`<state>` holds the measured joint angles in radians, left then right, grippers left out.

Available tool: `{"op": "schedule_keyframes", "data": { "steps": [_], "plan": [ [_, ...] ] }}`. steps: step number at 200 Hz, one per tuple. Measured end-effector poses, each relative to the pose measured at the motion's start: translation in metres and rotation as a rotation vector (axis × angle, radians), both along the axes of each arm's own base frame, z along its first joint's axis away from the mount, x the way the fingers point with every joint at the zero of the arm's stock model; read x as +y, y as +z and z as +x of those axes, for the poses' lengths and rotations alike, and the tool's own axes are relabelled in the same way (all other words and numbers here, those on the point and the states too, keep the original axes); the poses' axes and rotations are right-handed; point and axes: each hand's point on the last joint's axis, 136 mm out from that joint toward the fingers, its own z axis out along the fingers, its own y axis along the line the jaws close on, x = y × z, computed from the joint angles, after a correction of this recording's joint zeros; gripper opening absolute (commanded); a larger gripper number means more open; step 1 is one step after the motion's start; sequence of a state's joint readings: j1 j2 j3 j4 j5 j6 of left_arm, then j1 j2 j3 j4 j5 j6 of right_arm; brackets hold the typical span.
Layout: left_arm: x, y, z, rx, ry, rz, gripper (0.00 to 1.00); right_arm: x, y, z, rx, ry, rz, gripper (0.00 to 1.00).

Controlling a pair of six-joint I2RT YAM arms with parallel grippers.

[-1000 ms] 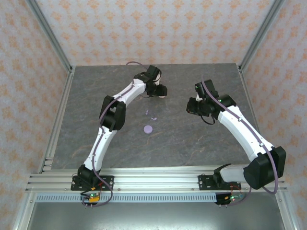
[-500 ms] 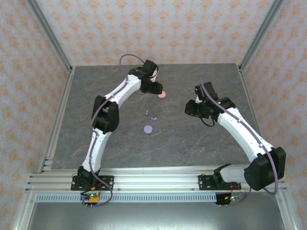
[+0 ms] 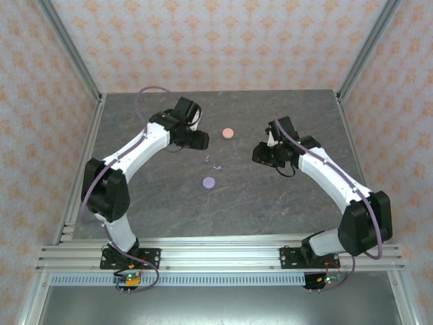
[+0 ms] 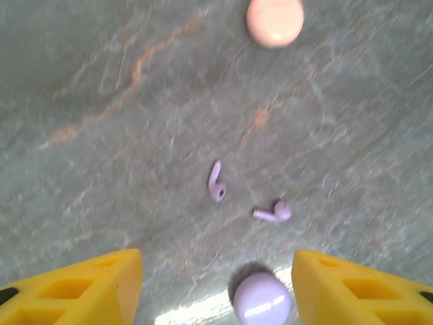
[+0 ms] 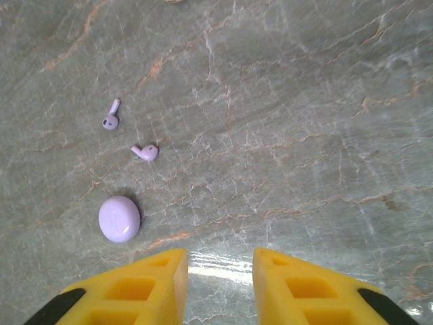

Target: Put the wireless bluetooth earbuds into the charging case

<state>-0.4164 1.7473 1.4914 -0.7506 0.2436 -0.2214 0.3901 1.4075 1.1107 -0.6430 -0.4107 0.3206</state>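
Both arms hang empty: the left end effector (image 4: pixel 215 267) has its fingers well apart, the right end effector (image 5: pixel 220 264) a narrower gap. One lilac earbud (image 4: pixel 216 183) and its twin (image 4: pixel 274 212) lie loose on the surface (image 5: pixel 304 101), near the shut-looking lilac case (image 4: pixel 262 299) — the pink case (image 4: pixel 275 22) sits farther off. Likely hazard: the tiny, rounded earbuds skidding or flipping under a pinch — or the case sliding.
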Motion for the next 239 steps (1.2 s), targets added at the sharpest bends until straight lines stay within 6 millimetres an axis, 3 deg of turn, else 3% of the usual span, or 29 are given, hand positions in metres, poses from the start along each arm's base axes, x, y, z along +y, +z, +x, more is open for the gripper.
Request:
{"op": "schedule_keyframes", "data": {
  "steps": [35,65,140,172,239],
  "plan": [
    [0.013,-0.027,-0.029,0.066,0.036,0.011,0.55,0.011,-0.016,-0.002,0.049,0.038,0.017,0.32],
    [0.017,-0.051,-0.040,0.113,0.069,0.012,0.52,0.035,-0.039,-0.011,0.107,0.115,0.007,0.31],
    [0.008,-0.088,-0.039,0.176,0.101,-0.018,0.33,0.092,-0.080,-0.033,0.199,0.249,0.025,0.19],
    [0.002,-0.104,-0.043,0.214,0.099,-0.019,0.28,0.106,-0.095,-0.039,0.236,0.280,0.022,0.18],
    [-0.017,-0.120,-0.054,0.246,0.049,-0.002,0.20,0.125,-0.105,-0.036,0.244,0.274,0.061,0.16]
  ]
}}
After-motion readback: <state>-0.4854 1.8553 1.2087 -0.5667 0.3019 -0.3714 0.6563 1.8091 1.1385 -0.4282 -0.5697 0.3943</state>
